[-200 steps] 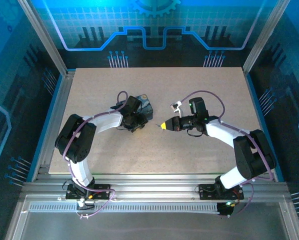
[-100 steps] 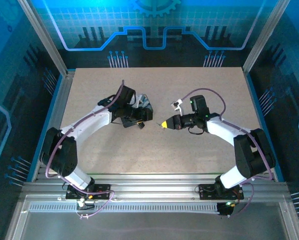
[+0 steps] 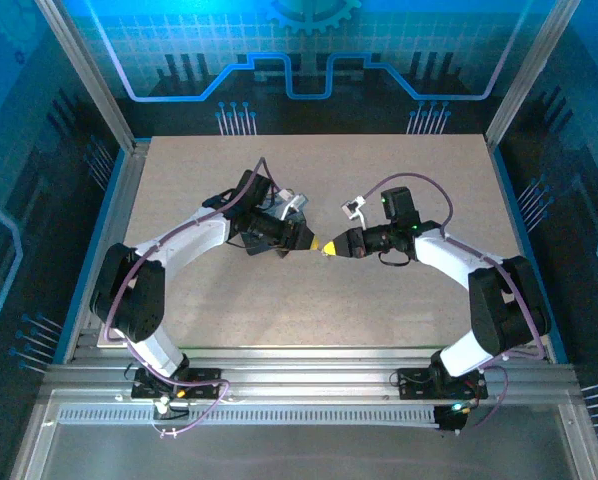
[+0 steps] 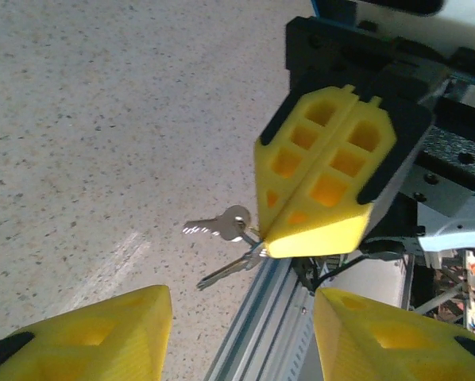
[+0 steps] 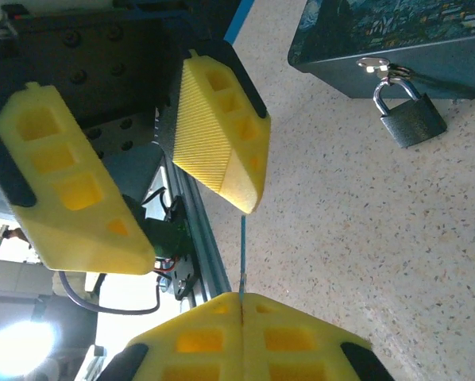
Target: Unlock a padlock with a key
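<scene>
- Leftward of centre, the left arm's yellow-fingered tool [image 3: 305, 240] has swung right and now meets the right tool [image 4: 289, 238] almost tip to tip; probably a handover.
- Left tool gapes wide, holding nothing.
- Right tool is clamped on the small silvery metal key [image 4: 222, 228].
- Small dark padlock [image 5: 408, 117] hangs closed from the dark blue painted tin box [image 5: 396, 40], just beyond the left tool.

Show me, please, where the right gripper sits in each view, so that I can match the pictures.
Top external: right gripper, centre, pointing left at the left gripper.
Left wrist: right gripper above and right of centre, fingers shut, facing the camera.
Right wrist: right gripper at the bottom edge, shut on the key.
Shared landmark: the open left gripper opposite it: bottom of the left wrist view, upper left of the right wrist view.
</scene>
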You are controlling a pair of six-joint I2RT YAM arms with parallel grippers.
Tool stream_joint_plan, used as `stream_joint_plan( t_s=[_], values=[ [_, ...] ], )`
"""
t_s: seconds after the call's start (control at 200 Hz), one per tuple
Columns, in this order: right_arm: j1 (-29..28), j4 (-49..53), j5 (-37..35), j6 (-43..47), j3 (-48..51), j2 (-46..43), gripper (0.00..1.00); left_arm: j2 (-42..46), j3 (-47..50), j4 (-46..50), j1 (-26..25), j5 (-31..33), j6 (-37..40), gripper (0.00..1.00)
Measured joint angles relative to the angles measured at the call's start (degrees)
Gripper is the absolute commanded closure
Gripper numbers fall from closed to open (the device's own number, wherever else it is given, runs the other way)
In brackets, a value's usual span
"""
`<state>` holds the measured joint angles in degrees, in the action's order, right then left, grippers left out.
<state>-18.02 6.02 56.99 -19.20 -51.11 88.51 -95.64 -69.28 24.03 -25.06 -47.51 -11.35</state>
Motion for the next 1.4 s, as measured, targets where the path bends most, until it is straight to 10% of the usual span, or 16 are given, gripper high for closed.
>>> stream_joint_plan(
  t_s=[0.405,1.171,1.401],
  values=[
    [-0.79,0.44,0.55,0.02,-1.75,0.07,1.0,-0.22,-0.02,-0.31,0.0,-1.88,1.6,0.57],
    [-1.57,1.07,0.9,0.02,-3.02,2.84,1.0,-1.29,0.0,-0.37,0.31,-3.34,2.67,1.0],
    [-1.05,-2.4,0.98,-3.1,-2.34,2.82,0.76,-1.36,0.96,-3.69,0.35,-3.48,0.57,1.0]
  ],
)
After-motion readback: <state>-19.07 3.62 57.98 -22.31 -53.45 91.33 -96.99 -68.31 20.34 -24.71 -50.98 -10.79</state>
